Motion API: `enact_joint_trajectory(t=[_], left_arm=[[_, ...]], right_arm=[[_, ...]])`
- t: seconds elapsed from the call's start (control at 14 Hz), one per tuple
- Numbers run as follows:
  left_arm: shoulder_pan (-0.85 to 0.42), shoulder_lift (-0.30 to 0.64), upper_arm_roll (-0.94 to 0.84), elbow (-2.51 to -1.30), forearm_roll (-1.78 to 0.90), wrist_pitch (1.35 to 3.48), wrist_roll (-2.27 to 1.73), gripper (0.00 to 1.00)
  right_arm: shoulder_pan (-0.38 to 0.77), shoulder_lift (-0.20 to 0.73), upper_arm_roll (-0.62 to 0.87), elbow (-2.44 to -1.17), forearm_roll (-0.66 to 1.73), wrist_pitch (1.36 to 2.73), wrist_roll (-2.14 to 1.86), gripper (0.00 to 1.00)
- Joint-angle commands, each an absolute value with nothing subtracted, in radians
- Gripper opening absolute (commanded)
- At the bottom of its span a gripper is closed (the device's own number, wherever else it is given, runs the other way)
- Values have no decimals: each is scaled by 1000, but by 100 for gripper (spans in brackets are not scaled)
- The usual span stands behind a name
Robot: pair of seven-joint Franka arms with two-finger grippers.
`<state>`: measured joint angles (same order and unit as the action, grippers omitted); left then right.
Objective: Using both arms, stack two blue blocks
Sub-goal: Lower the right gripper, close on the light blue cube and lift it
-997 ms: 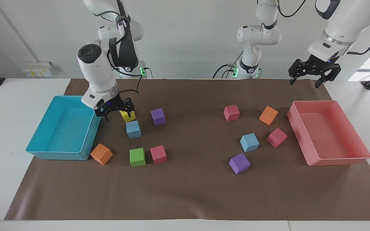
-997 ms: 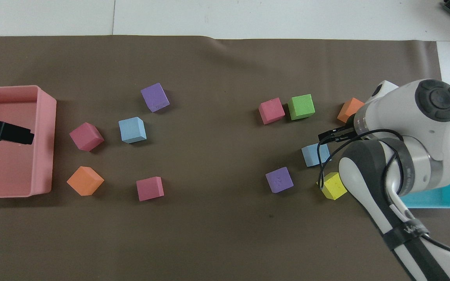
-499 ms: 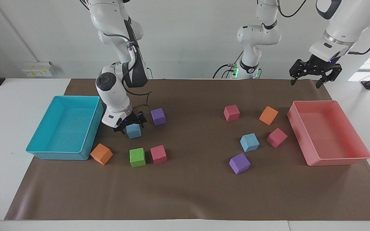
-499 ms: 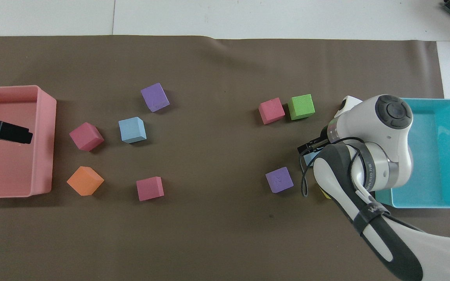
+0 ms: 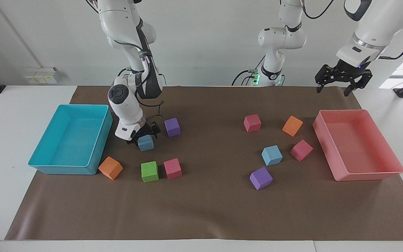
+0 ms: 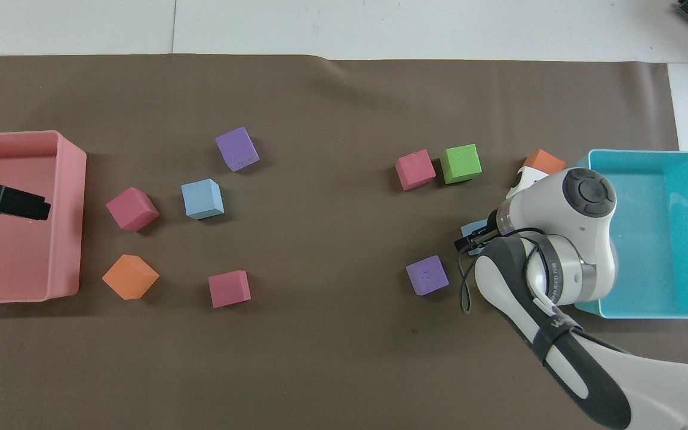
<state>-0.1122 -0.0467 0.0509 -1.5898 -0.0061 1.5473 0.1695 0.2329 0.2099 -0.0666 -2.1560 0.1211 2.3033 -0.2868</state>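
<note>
My right claw (image 5: 145, 134) is straddling one sky-blue foam block (image 5: 146, 143), flat on the tabletop. The other blue block (image 5: 271, 155) is lying toward my left arm's end.

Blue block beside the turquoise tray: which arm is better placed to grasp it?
Right. The right gripper is down at this blue block with open jaws. The left gripper waits high at the pink tray's end of the table.

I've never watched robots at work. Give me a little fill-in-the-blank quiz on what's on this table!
1. The right gripper is down at a ____ block.
2. The left gripper hangs above the ____ tray.
3. The green block sits beside a ____ block.

Missing words: blue; pink; pink
</note>
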Motion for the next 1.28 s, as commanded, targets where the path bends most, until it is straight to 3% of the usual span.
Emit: enact_joint_trajectory(t=[0.0,0.07,0.21,0.36,0.43,1.21], left_arm=[[-110,-69,52,-1620,-15,1574,169,100],[-110,-68,52,-1620,-15,1574,169,100],[-110,-68,52,-1620,-15,1574,169,100],[-110,-69,52,-1620,-15,1574,169,100],[-110,-69,52,-1620,-15,1574,169,100],[-115,-69,52,-1620,-15,1574,170,100]], right_arm=[[222,215,-66,-2169,149,2345,-310,100],[222,216,-66,-2169,149,2348,-307,100],[222,216,-66,-2169,149,2349,-308,54],[222,216,-66,-2169,149,2349,-308,28],[222,216,-66,-2168,149,2349,-307,0],[221,218,-67,-2161,149,2327,-270,0]])
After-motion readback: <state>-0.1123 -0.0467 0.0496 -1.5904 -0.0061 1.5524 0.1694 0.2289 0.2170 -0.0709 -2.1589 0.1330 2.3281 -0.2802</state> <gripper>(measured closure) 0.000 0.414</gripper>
